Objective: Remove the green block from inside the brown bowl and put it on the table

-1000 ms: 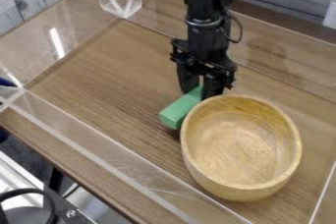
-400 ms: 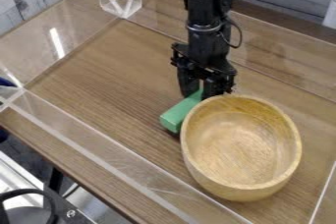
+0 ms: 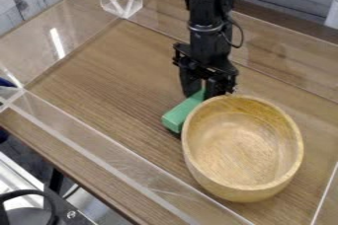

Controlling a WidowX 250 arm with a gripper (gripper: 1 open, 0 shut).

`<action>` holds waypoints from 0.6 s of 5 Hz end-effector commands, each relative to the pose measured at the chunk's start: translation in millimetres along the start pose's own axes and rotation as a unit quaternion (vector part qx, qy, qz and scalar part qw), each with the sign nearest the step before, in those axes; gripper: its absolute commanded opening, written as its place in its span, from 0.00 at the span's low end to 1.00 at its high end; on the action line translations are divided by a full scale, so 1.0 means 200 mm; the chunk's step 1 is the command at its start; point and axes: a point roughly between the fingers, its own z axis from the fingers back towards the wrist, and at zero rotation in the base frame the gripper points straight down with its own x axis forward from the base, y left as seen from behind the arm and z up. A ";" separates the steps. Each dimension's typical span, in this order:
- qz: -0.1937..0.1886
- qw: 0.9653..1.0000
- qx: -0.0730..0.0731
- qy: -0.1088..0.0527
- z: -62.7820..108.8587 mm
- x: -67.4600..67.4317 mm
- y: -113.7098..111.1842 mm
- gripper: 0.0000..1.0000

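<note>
Fingers [image 3: 203, 88] pinching green block [image 3: 179, 114], block tilted on desk [image 3: 106, 81] just beside brown wooden bowl [image 3: 243, 146] rim.

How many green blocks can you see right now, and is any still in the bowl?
1. The green block sits on the table, outside the brown bowl against its rim, under the tool. The bowl is empty.
</note>
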 end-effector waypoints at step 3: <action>0.003 1.000 0.005 -0.030 0.06 0.06 0.03 0.00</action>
